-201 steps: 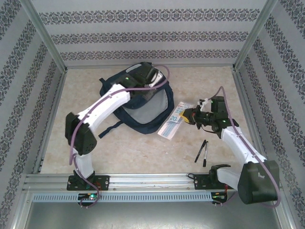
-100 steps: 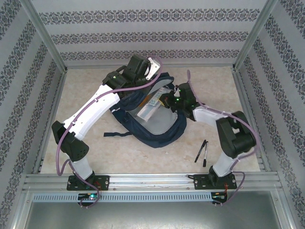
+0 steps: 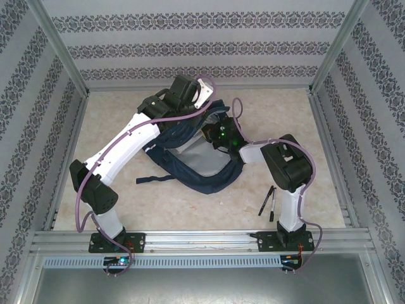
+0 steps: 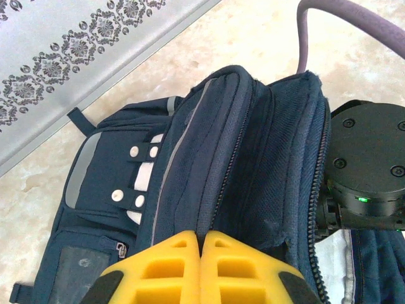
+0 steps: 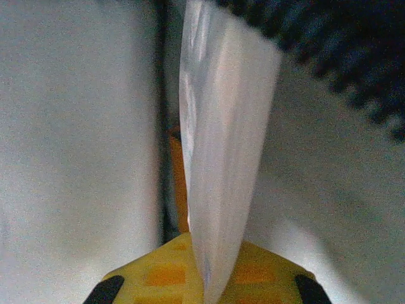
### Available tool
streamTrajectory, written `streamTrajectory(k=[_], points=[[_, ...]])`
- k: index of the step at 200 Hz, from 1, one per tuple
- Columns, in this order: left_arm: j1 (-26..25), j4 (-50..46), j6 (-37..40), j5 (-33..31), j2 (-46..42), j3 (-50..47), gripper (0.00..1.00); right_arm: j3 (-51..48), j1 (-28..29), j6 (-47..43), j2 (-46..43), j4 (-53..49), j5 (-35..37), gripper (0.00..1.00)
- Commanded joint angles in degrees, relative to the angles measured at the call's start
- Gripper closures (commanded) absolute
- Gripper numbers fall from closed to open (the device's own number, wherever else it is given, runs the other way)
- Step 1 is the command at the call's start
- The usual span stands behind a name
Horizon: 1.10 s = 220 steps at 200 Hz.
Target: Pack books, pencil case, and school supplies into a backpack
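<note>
Pencil case, flat, light, probably slick, stands edge-on at frame centre, pinched by right gripper; left gripper clenches soft backpack rim, lower middle

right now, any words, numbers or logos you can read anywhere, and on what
No text can be read.
Large navy-blue fabric backpack: white patches, no lettering visible.
Flat pale translucent pencil case: the part in view is blank.
Two slim pens, one black, one white with black ends: too small to tell.

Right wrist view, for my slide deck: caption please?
Right claw shut on the pencil case, held edge-on inside the backpack, pale lining either side.
</note>
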Motion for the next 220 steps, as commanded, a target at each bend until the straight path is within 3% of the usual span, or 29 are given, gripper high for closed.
streamTrajectory(k=[1, 51, 77, 106, 145, 172, 202, 220], points=[[-0.13, 8.01, 1.03, 0.55, -3.04, 0.81, 1.0, 3.3, -0.17, 6.44, 2.65, 9.46, -2.97, 0.98], [-0.12, 8.34, 1.49, 0.9, -3.48, -0.22, 1.0, 10.15, 2.09, 6.26, 9.6, 9.2, -1.72, 0.9], [-0.16, 8.69, 2.35, 0.19, -3.65, -1.15, 1.0, 13.66, 2.28, 3.46, 12.23, 4.31, -3.72, 0.77], [-0.03, 9.52, 2.94, -1.29, -3.92, -2.88, 1.0, 13.52, 1.63, 0.39, 9.63, -5.37, -4.51, 0.61], [0.61, 10.56, 2.23, -3.42, -3.65, -4.38, 1.0, 13.01, -0.43, -5.47, 4.54, -17.53, -7.26, 0.57], [1.46, 11.95, 0.73, -3.55, -4.05, -5.79, 1.0, 13.19, -1.36, -8.9, 2.95, -22.81, -10.07, 0.58], [1.73, 12.55, 0.7, -2.36, -4.1, -6.66, 1.0, 13.28, -0.47, -10.34, 4.01, -22.08, -10.96, 0.71], [1.73, 12.86, 0.45, -1.75, -3.92, -7.08, 1.0, 14.68, 0.19, -10.22, 6.53, -19.91, -11.1, 0.86]])
